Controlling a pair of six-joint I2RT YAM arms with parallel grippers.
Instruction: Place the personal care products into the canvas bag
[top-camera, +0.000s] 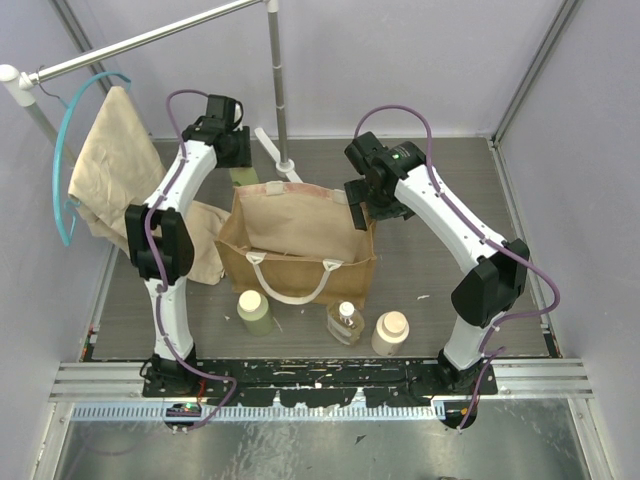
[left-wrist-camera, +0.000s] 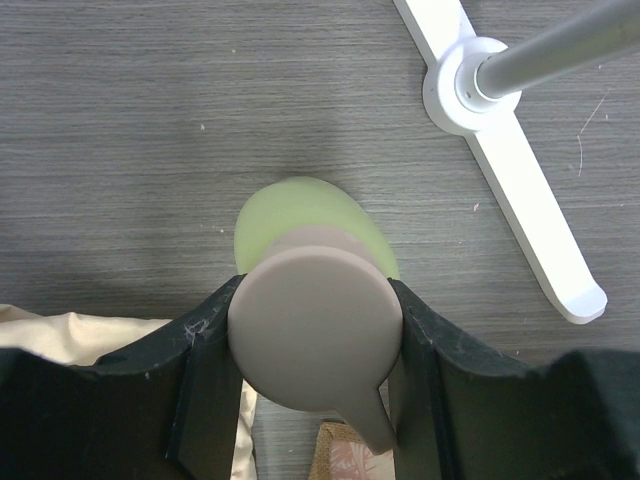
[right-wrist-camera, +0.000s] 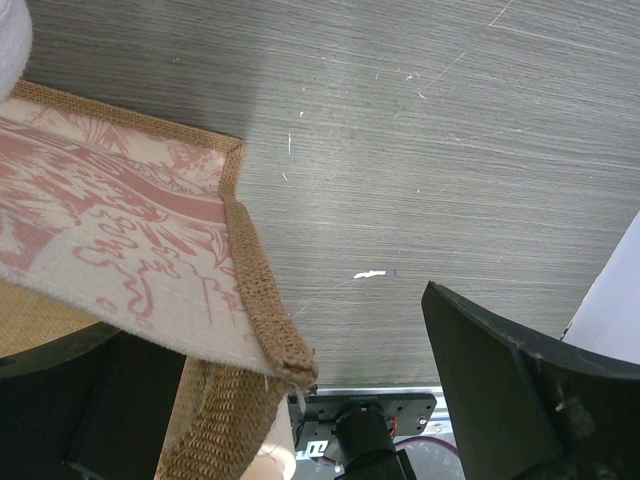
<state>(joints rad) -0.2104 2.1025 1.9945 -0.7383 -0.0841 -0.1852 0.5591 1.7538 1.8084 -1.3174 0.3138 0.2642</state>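
One pale green bottle (left-wrist-camera: 300, 215), beige cap (left-wrist-camera: 315, 325)

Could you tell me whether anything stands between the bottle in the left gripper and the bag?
Nothing visible does: the bottle in the left gripper stands just behind the bag, with only the bag's far rim to clear.

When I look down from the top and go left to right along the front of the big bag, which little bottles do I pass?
pale green bottle → clear bottle with amber liquid → cream bottle with the wide round cap
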